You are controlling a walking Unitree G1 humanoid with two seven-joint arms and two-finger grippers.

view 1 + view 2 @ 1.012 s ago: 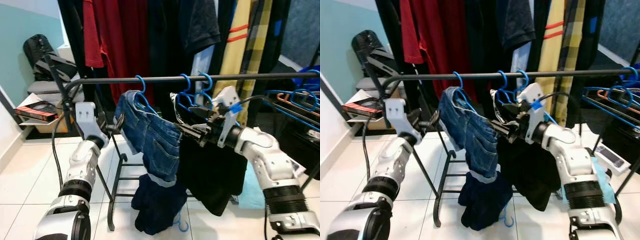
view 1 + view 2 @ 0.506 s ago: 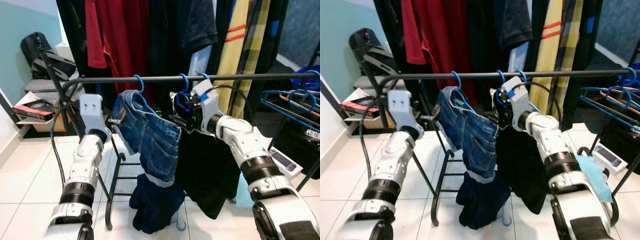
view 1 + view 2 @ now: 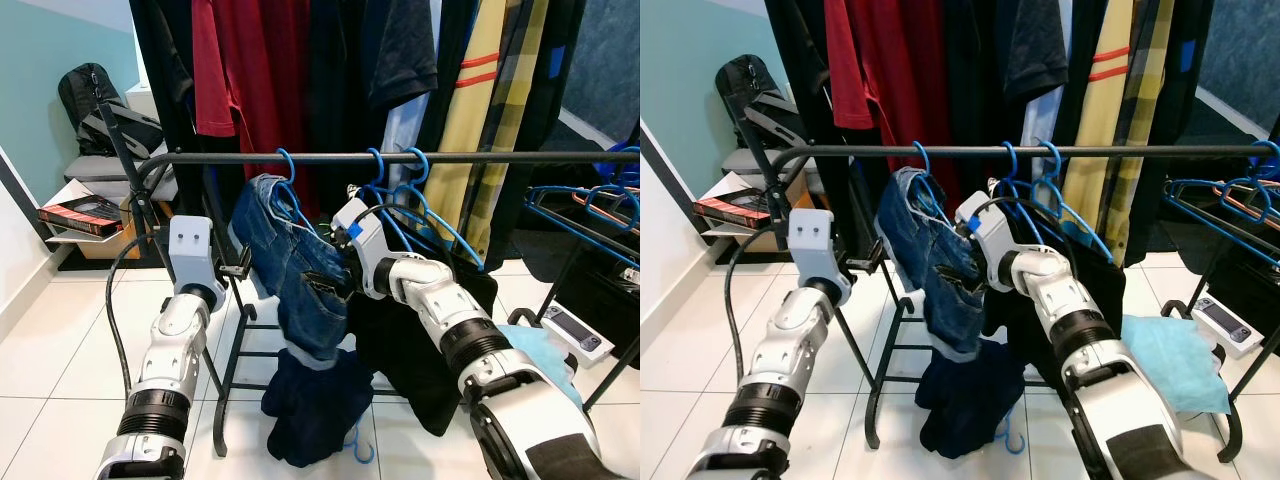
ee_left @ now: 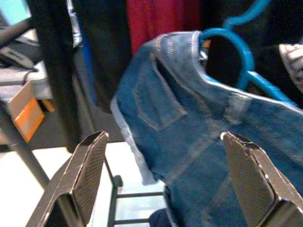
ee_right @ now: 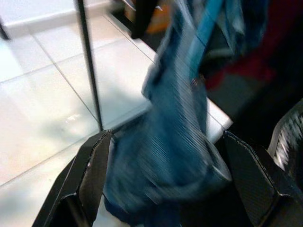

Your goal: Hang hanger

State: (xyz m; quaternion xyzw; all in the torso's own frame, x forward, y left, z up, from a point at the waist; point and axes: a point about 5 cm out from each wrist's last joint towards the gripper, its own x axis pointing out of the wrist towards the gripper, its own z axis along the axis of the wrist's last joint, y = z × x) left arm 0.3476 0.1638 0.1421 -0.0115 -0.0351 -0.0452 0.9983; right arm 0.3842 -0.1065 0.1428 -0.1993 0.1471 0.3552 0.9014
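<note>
The blue hanger (image 3: 285,185) hooks over the black rail (image 3: 470,157), and blue denim shorts hang down with it inside their waistband. The left gripper (image 4: 165,184) is just beside the shorts, its fingers wide apart and holding nothing. The right gripper (image 5: 161,184) also has its fingers spread wide, with the shorts between them.

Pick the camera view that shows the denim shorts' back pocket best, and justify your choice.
The left wrist view: the denim shorts are sharp there, pocket stitching plain. Both eye views show them whole on the blue hanger; the right wrist view blurs them.
</note>
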